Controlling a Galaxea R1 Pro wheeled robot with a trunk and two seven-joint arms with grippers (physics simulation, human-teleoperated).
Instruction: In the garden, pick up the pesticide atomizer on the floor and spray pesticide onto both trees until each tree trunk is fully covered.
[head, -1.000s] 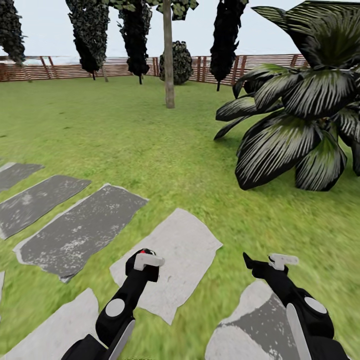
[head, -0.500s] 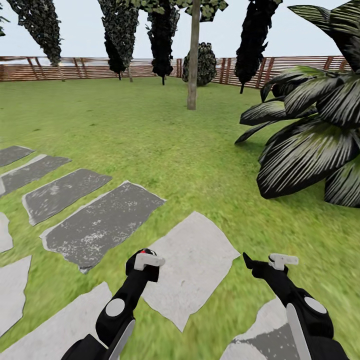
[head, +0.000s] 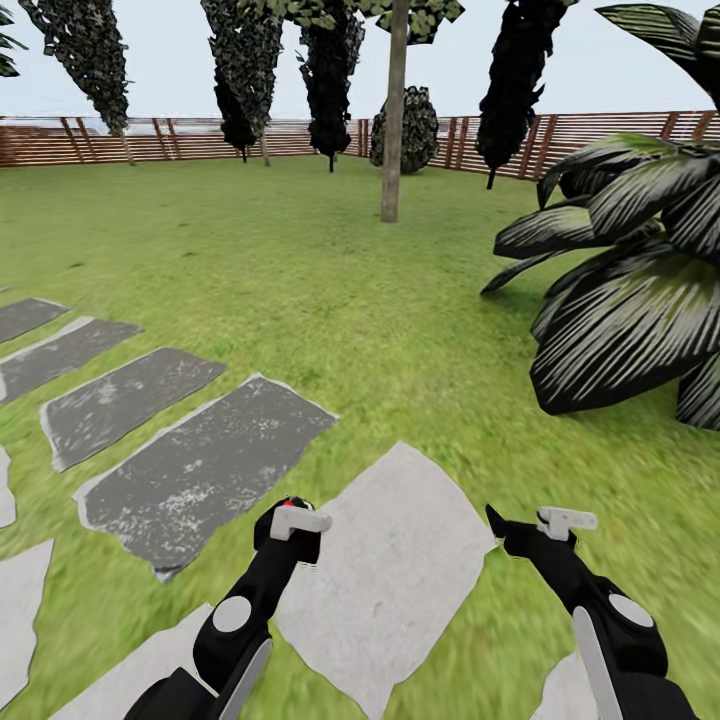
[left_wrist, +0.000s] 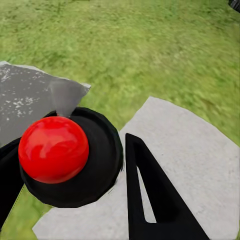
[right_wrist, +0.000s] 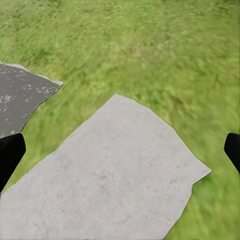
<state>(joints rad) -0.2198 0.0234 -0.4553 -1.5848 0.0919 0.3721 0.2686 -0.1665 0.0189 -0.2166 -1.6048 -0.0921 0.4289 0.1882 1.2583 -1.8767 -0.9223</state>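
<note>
I see: green grass lawn w/ pale and dark grey paving slabs. Thick straight bare tree trunk far ahead, near slatted wooden fence. Left gripper jaws pinching round black and red-topped object; right gripper jaws spread, nothing between them.

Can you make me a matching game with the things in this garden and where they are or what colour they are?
Things:
1. tree trunk
2. wooden fence
3. big striped leafy plant
4. pale stepping stone

Places or colours:
A. on the right side of the head view, dark leaves with pale stripes
B. light grey, flat in the grass between the two arms
C. standing up straight in the middle of the lawn, far ahead
D. reddish-brown slats running along the back of the lawn

Pairs: 1-C, 2-D, 3-A, 4-B
</note>
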